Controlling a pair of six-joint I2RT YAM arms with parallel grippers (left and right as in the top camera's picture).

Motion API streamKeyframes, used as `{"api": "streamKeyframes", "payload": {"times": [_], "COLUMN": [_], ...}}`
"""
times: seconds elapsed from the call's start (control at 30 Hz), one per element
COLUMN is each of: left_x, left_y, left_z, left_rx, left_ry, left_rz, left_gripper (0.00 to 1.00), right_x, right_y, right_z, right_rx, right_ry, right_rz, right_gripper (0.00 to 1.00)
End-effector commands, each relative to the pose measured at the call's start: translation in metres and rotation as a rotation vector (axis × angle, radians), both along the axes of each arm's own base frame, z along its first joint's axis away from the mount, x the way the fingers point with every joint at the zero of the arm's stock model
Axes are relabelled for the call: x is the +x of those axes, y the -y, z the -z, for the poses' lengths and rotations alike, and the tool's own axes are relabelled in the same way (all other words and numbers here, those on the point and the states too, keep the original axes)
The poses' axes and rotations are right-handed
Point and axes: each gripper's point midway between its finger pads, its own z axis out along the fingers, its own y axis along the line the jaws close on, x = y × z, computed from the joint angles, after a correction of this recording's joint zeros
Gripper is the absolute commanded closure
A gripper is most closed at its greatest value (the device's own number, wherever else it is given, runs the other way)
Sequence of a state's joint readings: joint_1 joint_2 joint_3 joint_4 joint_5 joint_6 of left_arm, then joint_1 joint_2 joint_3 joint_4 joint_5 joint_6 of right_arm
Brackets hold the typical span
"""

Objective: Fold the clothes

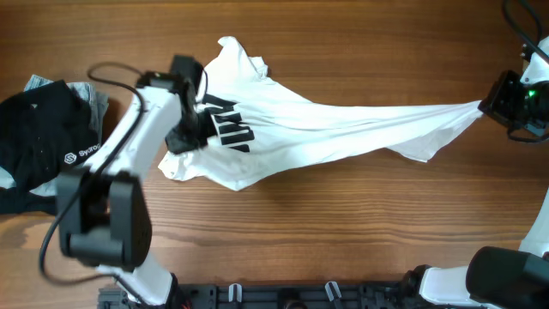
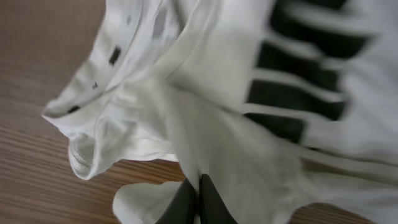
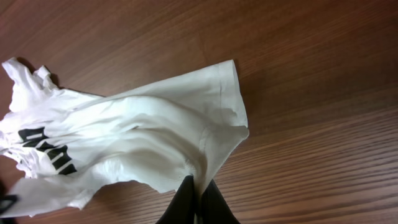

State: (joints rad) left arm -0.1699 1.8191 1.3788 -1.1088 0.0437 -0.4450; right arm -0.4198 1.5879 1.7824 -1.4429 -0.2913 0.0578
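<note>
The white T-shirt with black block lettering is stretched across the wooden table between my two grippers. My left gripper is shut on the shirt's fabric next to the lettering; in the left wrist view its fingertips pinch a fold of the white T-shirt. My right gripper is shut on the shirt's far right end; in the right wrist view its fingertips pinch the white T-shirt and hold it off the table.
A black garment with a small white logo lies at the left edge, over a light blue-grey garment. The wooden table is bare in front of the shirt.
</note>
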Motion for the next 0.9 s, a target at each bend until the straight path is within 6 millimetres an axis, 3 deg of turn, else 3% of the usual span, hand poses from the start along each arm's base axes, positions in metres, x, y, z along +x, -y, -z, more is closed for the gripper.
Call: {"api": "streamKeyframes", "payload": {"times": [0.0,0.1,0.17,0.27,0.4,0.47,0.57,0.67,0.8,0.87], "left_x": [0.038,0.03,0.014,-0.011,-0.055,-0.079,-0.095,-0.085,-0.037,-0.012], "left_y": [0.006,0.005,0.002,-0.013,-0.049,-0.065,-0.076,-0.077,-0.057,-0.043], "left_z": [-0.144,-0.229,-0.269,-0.312,-0.381,-0.409,-0.426,-0.417,-0.374,-0.329], "left_rx": [-0.077,-0.11,-0.125,-0.095,-0.053,-0.03,-0.006,-0.022,-0.117,-0.192], "left_ry": [0.413,0.652,0.771,0.916,1.142,1.239,1.305,1.266,1.082,0.895], "left_rz": [0.043,0.044,0.043,0.014,-0.084,-0.139,-0.178,-0.205,-0.137,-0.106], "left_gripper": [0.96,0.96,0.96,0.96,0.96,0.96,0.96,0.96,0.96,0.96], "right_x": [0.002,0.003,0.002,-0.007,-0.019,-0.028,-0.037,-0.031,-0.005,0.008], "right_y": [-0.003,-0.009,-0.014,-0.017,-0.022,-0.026,-0.016,-0.011,0.0,0.007], "right_z": [0.002,-0.012,-0.028,-0.055,-0.102,-0.137,-0.162,-0.154,-0.109,-0.087], "right_rx": [0.016,0.035,0.043,0.008,-0.045,-0.095,-0.164,-0.18,-0.11,-0.086], "right_ry": [-0.004,0.032,0.072,0.118,0.227,0.338,0.416,0.384,0.224,0.155], "right_rz": [-0.013,-0.025,-0.035,-0.061,-0.06,-0.054,0.039,0.025,0.025,0.026], "right_gripper": [0.96,0.96,0.96,0.96,0.96,0.96,0.96,0.96,0.96,0.96]}}
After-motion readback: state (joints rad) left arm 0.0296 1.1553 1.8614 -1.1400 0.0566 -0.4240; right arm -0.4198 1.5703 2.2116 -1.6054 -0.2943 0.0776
